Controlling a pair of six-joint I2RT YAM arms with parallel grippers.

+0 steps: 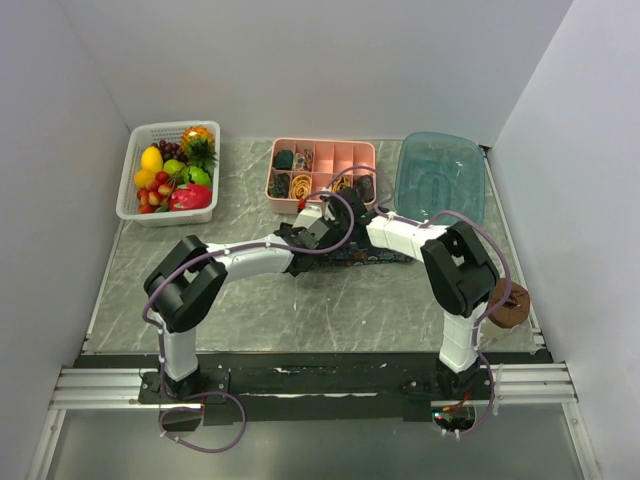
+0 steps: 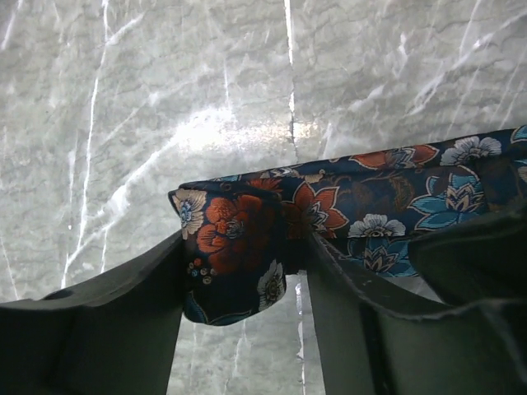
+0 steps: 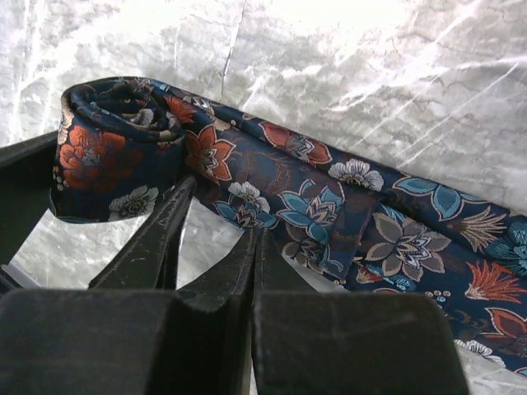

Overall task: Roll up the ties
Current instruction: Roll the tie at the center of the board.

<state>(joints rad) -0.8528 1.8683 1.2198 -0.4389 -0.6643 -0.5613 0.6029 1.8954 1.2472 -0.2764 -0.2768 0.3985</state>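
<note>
One dark navy floral tie (image 1: 378, 256) lies across the middle of the marble table. Its left end is wound into a small roll (image 2: 235, 243). My left gripper (image 2: 243, 247) is opening around that roll, one finger on each side, just above the table. In the right wrist view the roll (image 3: 107, 140) sits at the upper left and the flat length of the tie (image 3: 395, 239) runs to the lower right. My right gripper (image 3: 259, 234) is shut, its tips at the tie's near edge beside the roll. Both grippers meet at the table's middle (image 1: 325, 238).
A pink compartment tray (image 1: 352, 152) at the back holds rolled ties and yellow bands. A clear teal bin (image 1: 440, 172) stands at the back right and a white fruit basket (image 1: 135, 205) at the back left. A brown roll (image 1: 510, 305) lies at the right edge.
</note>
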